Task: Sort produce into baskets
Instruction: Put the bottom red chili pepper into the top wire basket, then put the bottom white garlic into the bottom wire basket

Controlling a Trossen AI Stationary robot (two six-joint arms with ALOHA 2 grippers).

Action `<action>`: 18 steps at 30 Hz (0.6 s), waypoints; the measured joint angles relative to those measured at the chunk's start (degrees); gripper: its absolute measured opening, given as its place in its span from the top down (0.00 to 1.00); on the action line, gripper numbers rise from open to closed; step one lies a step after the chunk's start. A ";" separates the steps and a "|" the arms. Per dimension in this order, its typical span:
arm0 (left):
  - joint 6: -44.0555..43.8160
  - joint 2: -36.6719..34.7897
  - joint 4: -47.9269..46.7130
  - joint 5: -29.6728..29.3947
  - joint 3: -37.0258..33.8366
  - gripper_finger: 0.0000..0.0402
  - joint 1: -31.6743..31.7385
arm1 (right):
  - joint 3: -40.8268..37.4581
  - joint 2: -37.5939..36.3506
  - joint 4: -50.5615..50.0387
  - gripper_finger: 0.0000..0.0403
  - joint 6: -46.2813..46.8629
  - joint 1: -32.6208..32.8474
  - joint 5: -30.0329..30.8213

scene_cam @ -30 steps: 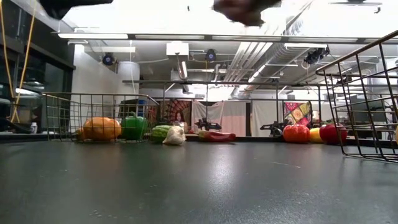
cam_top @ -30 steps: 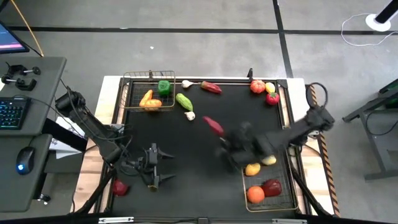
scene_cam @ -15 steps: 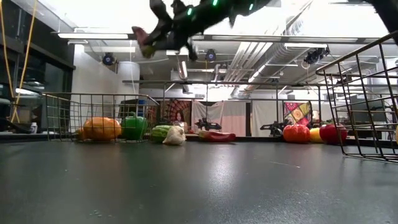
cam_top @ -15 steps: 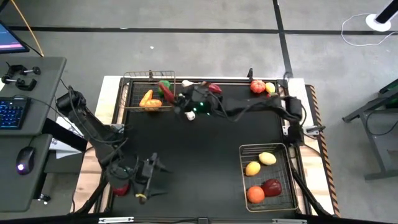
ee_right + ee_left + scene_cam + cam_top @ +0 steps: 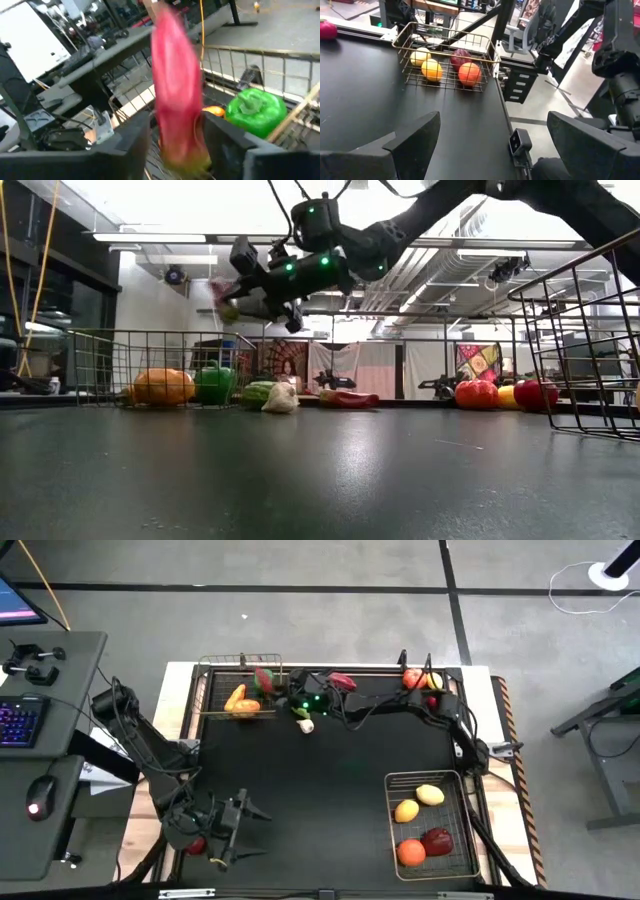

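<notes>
Black surface, landmark: the far-left basket holding green pepper and an orange piece. The near-right basket, well apart from it, carries lemons, orange and a dark-red piece, so fruit looks kept separate. Right tool hangs over the far-left basket's rim, pinching a red pepper, probably for a drop. Left tool waits spread, far from it at the surface's near-left edge.

Bright ceiling lights glare above the table, whose black top shows soft sheen, while the red pepper is motion-blurred.
</notes>
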 joint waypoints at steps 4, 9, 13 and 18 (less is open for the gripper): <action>-0.02 0.00 0.04 -0.45 0.00 0.11 0.02 | 0.00 0.08 0.29 0.41 0.24 0.02 0.55; -0.04 0.00 -0.52 -0.44 0.00 0.11 -0.16 | 0.00 -1.43 -1.17 0.27 -1.27 0.00 -2.16; -1.61 0.00 -2.65 -0.61 0.00 0.11 -0.34 | 0.02 -8.61 -10.97 0.25 -6.69 -0.61 -2.68; -3.92 0.00 -4.48 -2.19 0.00 0.11 -0.35 | 0.07 -19.34 -34.85 0.25 -11.85 -0.92 4.19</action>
